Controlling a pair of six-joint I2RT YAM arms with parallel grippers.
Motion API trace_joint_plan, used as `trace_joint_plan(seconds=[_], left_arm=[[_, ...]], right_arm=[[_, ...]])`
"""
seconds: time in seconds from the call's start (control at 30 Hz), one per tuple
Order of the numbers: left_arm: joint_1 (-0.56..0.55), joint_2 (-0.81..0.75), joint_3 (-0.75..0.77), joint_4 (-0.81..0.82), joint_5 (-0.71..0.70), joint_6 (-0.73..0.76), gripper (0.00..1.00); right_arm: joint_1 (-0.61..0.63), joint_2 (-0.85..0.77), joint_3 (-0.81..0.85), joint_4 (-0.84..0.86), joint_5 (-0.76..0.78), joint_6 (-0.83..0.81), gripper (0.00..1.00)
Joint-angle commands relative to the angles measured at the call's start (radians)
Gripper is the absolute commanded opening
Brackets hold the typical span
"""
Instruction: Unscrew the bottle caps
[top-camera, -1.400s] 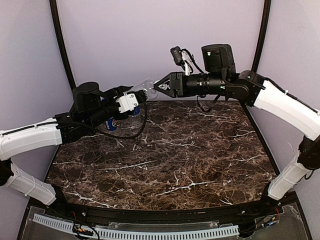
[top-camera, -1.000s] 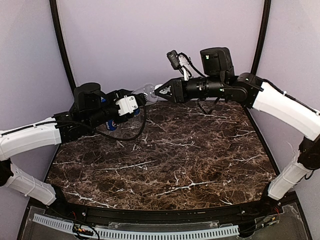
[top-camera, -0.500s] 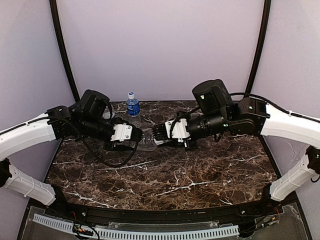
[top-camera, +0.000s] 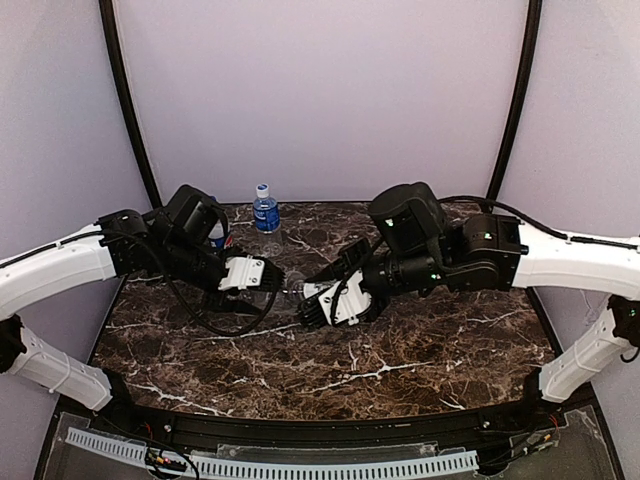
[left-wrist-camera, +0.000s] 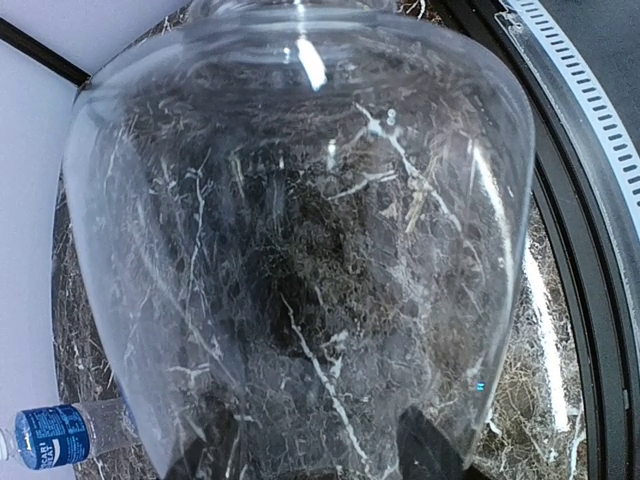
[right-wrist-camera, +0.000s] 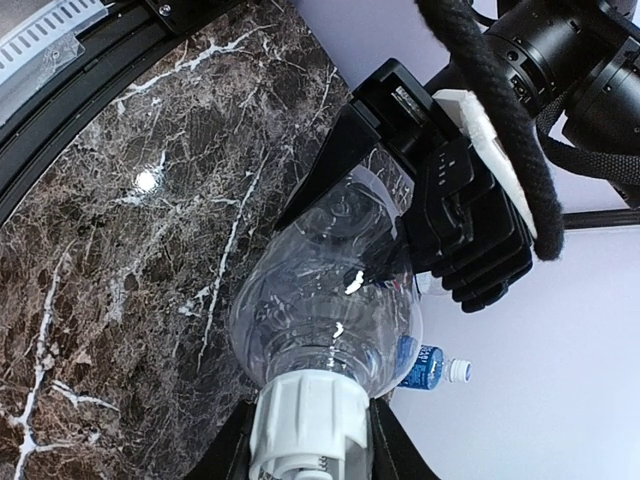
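Note:
An unlabelled clear bottle (top-camera: 290, 291) hangs level between my two grippers, above the middle of the table. My left gripper (top-camera: 268, 279) is shut on the bottle's body, which fills the left wrist view (left-wrist-camera: 300, 230). My right gripper (top-camera: 306, 300) is shut on its white cap (right-wrist-camera: 308, 420), with a black finger (right-wrist-camera: 232, 452) on either side. The bottle's shoulder (right-wrist-camera: 330, 310) shows just beyond the cap. A water bottle with a blue label (top-camera: 265, 209) and a pale cap stands upright at the back. The Pepsi bottle is partly hidden behind my left arm.
The dark marble table (top-camera: 400, 340) ends in a black rim at the front (top-camera: 330, 430). Purple walls close in the back and sides. The water bottle also shows in the left wrist view (left-wrist-camera: 55, 436) and the right wrist view (right-wrist-camera: 425, 367).
Both arms have brought the clear bottle down from high at the back wall to well above the table's middle. In the last half second the right gripper has dropped slightly and turned.

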Motion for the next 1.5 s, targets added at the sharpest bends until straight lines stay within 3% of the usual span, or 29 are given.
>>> trace_joint_plan(seconds=[0.0, 0.57, 1.07, 1.47], left_arm=[[-0.006, -0.024, 0.03, 0.136, 0.05, -0.055, 0.24], [-0.007, -0.045, -0.01, 0.155, 0.01, -0.025, 0.22], [-0.006, -0.035, 0.002, 0.172, 0.003, -0.049, 0.21], [-0.006, -0.037, -0.014, 0.206, -0.018, -0.043, 0.2]], right_arm=[[0.024, 0.003, -0.029, 0.114, -0.01, -0.05, 0.01], [-0.058, -0.196, -0.138, 0.166, -0.129, 0.017, 0.0], [-0.04, -0.062, -0.078, 0.135, -0.001, -0.08, 0.0], [-0.039, -0.073, -0.097, 0.178, 0.01, -0.057, 0.29]])
